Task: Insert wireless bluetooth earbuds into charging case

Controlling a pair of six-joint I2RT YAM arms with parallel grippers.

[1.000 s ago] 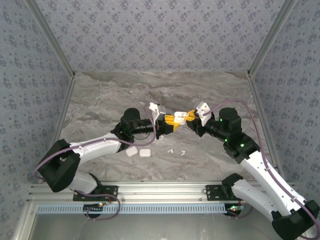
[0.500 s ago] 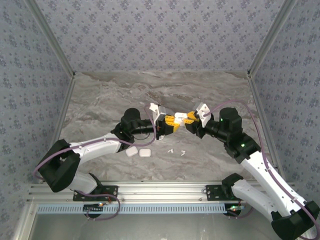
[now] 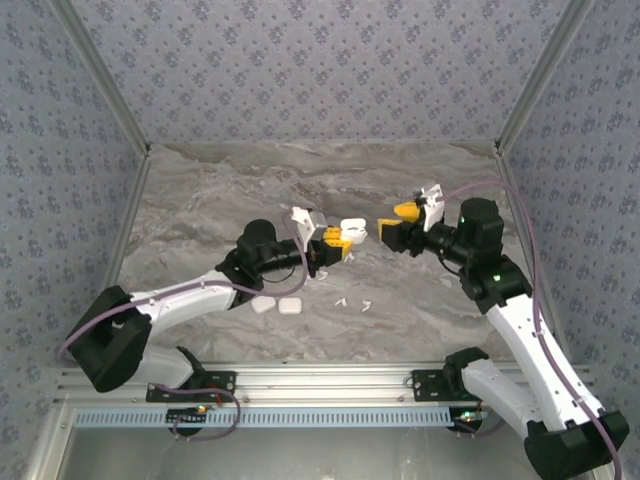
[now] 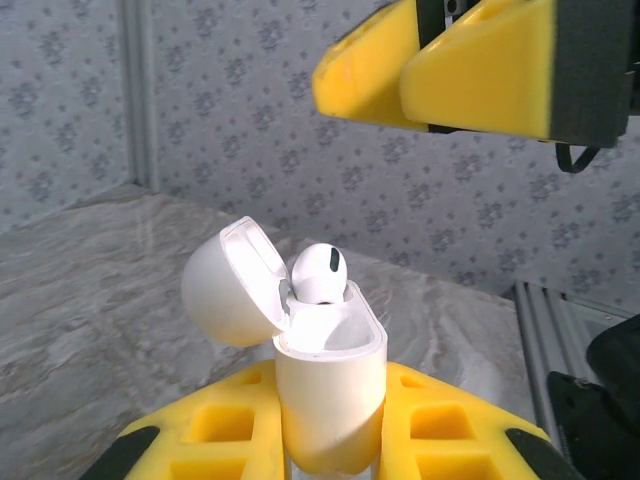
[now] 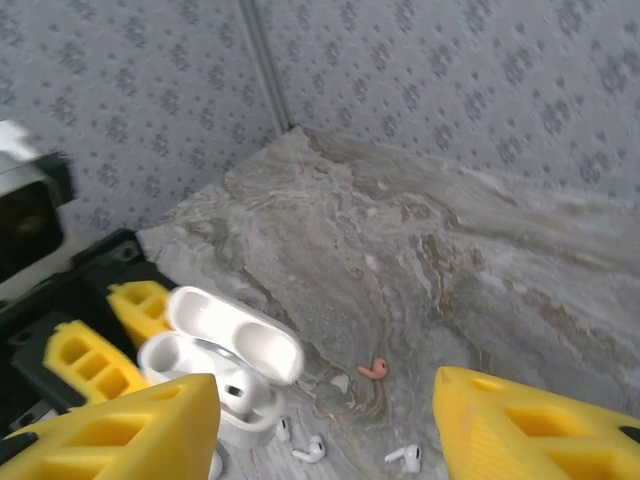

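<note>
Left gripper clamped on the lower body of the open white charging case, held upright above the marble table, lid hinged back to the left. One white earbud sits in the case, its rounded head standing above the rim. Right gripper with its yellow fingers spread wide and nothing between them. Half a second earlier the right gripper met the left at the case; it now stands apart from it, drawn back to the right and slightly higher, a clear gap between the two, while the left gripper with the case has shifted a little leftward. On the table below lie loose earbuds: white ones near the case and one orange-red earbud just beyond them. Two closed white cases rest side by side beside the left forearm, placed as before.
</note>
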